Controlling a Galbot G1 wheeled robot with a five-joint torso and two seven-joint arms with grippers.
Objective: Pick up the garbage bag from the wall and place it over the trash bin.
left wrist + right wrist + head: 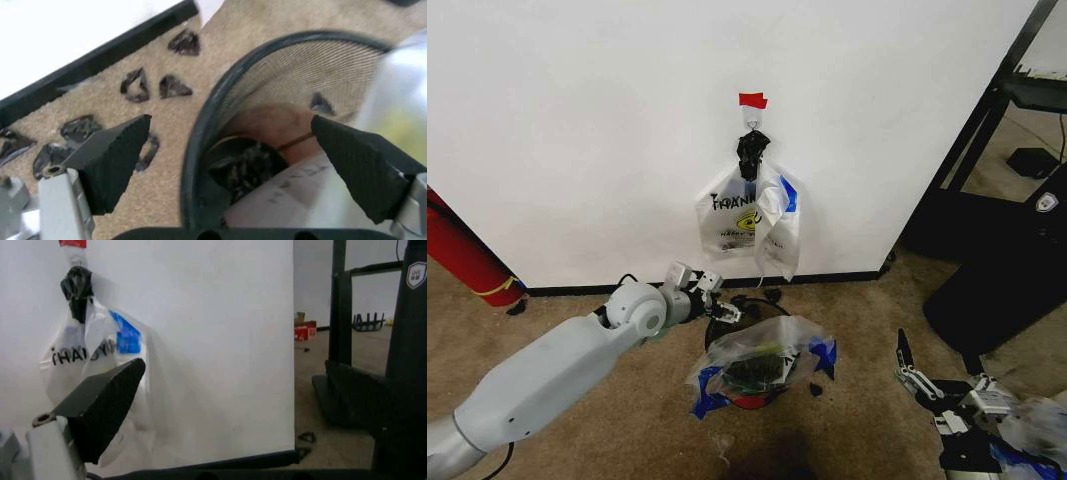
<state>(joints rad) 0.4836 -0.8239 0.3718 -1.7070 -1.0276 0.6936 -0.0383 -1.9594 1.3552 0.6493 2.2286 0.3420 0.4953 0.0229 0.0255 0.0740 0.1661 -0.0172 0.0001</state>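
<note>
From my head view, the garbage bag (762, 362) is draped over the trash bin (749, 398) on the carpet just in front of the wall (577, 120), its blue edges spilling off the near side and down the left. My left pincer (723, 308) hangs at the bin's far rim, released and gripping nothing, close to the black baseboard (577, 290). Tied THANK YOU bags (752, 215) hang from the hook (752, 118) under the red tape strip (753, 100), directly above the bin. Open carpet lies to both sides; my right pincer (911, 375) waits high at the right, jaws spread, well apart from the bin. In my left wrist view, my left pincer (230, 160) straddles the dark mesh rim of the trash bin (207, 120), one pad outside over carpet, the other inside, with the garbage bag (393, 100) touching the far edge. In my right wrist view, the right pincer (233, 390) gapes toward the wall (220, 315) and hanging THANK YOU bags (93, 350), with a clear floor corridor past the wall's corner.
</note>
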